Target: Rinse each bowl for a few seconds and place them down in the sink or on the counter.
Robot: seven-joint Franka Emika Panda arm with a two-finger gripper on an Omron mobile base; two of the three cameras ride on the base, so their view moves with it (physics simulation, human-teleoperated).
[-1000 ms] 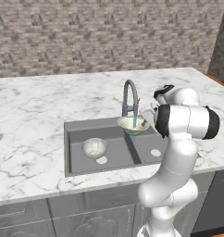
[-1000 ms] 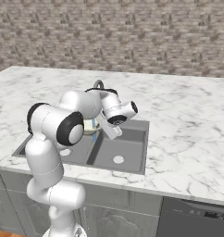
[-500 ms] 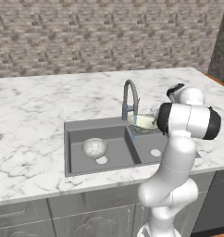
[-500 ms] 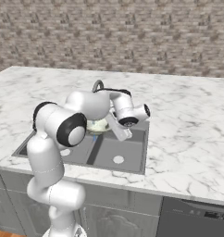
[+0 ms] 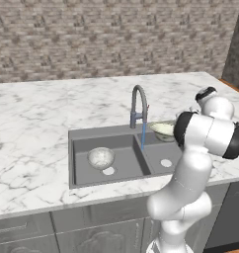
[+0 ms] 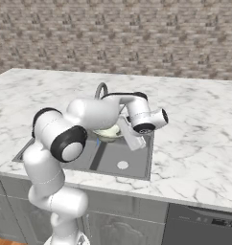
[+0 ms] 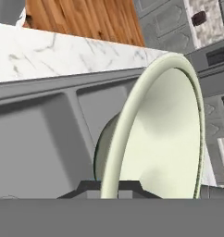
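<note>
Cream-green bowl (image 7: 160, 134) in closed jaws, fingertips hidden behind its rim.

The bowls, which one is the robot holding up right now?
The cream-green bowl is the one held: the gripper is shut on its rim, above the sink's right basin. The stone-grey bowl sits alone in the left basin.
</note>
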